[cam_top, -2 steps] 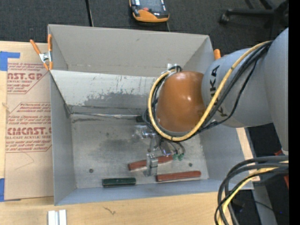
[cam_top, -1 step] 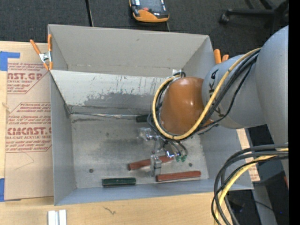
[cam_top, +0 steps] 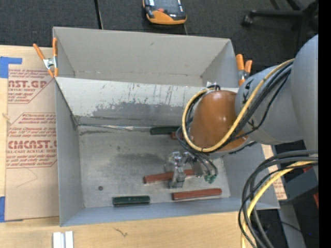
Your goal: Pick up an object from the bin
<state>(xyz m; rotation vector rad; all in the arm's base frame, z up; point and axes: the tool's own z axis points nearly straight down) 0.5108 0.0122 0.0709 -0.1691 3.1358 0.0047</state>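
Item one: a red-brown stick (cam_top: 155, 179), slim and pen-like, lying flat and nearly level across the front right part of the bin (cam_top: 103, 154) floor. You see its left end bare on the grey metal, while its middle is covered by the gripper (cam_top: 178, 176), which stands directly above it. From this angle you cannot tell how far the tool is open, nor whether it has closed on the stick or only rests near it; it looks to be down at the stick's level. Item two: a second red stick (cam_top: 196, 194), brighter, lying just in front of the first and roughly parallel to it, close to the front wall. Item three: a dark green stick (cam_top: 131, 201), further left along the front wall, apart from both red ones. Item four: another dark green stick (cam_top: 161, 131), at the foot of the back wall, its right end hidden behind the arm's orange cover (cam_top: 212, 120). Yellow and black cables (cam_top: 184, 122) loop round that cover.
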